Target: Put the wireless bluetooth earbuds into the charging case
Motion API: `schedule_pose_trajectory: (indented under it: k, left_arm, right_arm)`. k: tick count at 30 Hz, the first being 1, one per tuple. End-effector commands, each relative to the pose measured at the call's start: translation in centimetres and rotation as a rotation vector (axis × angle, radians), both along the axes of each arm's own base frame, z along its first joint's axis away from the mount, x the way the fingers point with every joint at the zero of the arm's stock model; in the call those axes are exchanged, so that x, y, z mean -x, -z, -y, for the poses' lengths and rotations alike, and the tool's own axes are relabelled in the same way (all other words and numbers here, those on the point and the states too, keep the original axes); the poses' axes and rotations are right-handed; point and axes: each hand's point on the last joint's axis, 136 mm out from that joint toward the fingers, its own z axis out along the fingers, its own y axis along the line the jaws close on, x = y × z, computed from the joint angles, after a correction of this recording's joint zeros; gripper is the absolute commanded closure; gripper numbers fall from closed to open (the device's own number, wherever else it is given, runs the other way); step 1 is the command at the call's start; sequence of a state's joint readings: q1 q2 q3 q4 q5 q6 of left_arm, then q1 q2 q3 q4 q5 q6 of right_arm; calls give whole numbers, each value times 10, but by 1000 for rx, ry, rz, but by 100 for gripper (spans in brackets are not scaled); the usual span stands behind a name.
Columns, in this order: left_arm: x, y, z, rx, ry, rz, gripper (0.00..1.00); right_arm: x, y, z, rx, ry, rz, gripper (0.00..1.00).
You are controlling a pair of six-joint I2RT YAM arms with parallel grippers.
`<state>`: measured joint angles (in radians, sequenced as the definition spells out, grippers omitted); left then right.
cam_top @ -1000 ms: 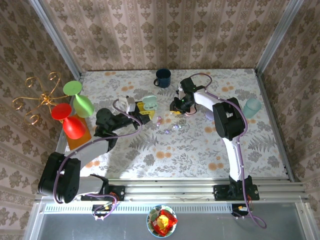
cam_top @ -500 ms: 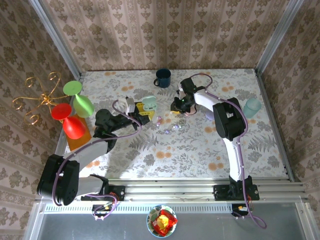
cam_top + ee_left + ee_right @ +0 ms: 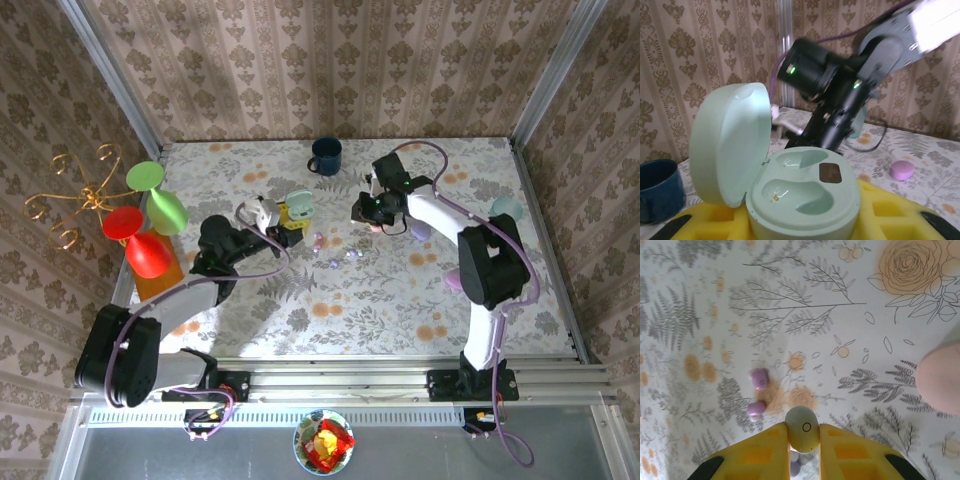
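My left gripper (image 3: pixel 802 222) is shut on the open mint-green charging case (image 3: pixel 805 195), its yellow pads on either side. The lid (image 3: pixel 730 142) stands up at the left, and both sockets are empty. In the top view this case (image 3: pixel 298 204) sits left of centre. My right gripper (image 3: pixel 803 434) is shut on a pale green earbud (image 3: pixel 802 427), held above the table. Two lilac earbuds (image 3: pixel 759 379) lie on the cloth just below and to its left. From above, the right gripper (image 3: pixel 368 214) hangs to the right of the case, with loose earbuds (image 3: pixel 320 240) between them.
A blue mug (image 3: pixel 325 155) stands at the back. A lilac case (image 3: pixel 420 228) and a teal cup are by the right arm, and a pink case (image 3: pixel 940 382) is close to the right gripper. Red and green goblets (image 3: pixel 150 250) stand at the left edge.
My right gripper has shut on the pale green earbud and moved slightly right, with the arm's elbow swinging out to the right. The left gripper and its case have barely shifted.
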<state>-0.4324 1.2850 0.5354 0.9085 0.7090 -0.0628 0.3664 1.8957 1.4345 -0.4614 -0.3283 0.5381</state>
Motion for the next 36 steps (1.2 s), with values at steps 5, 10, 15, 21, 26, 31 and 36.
schedule_pose_trajectory:
  k: [5,10,15,21,26,31,36]
  left_arm:
    - [-17,-9,7,22,-41,71,77]
    - [-21,4,6,-5,-60,63,76]
    - [-22,13,13,-29,-83,70,77]
    - [-28,18,18,-42,-97,99,76]
    - [-24,18,24,-54,-73,123,76]
    - [-18,18,25,-58,-63,129,77]
    - [-13,16,27,-61,-63,135,77]
  right_arm:
    - [40,-41,-4,83,-50,69,80]
    - [69,-60,-13,122,-111,103,79]
    - [88,-89,-29,67,-151,158,79]
    - [99,-123,-56,-22,-198,226,80]
    - [97,-149,-76,-54,-238,287,80]
    - [89,-163,-95,-75,-279,320,80]
    - [82,-164,-105,-62,-313,321,80]
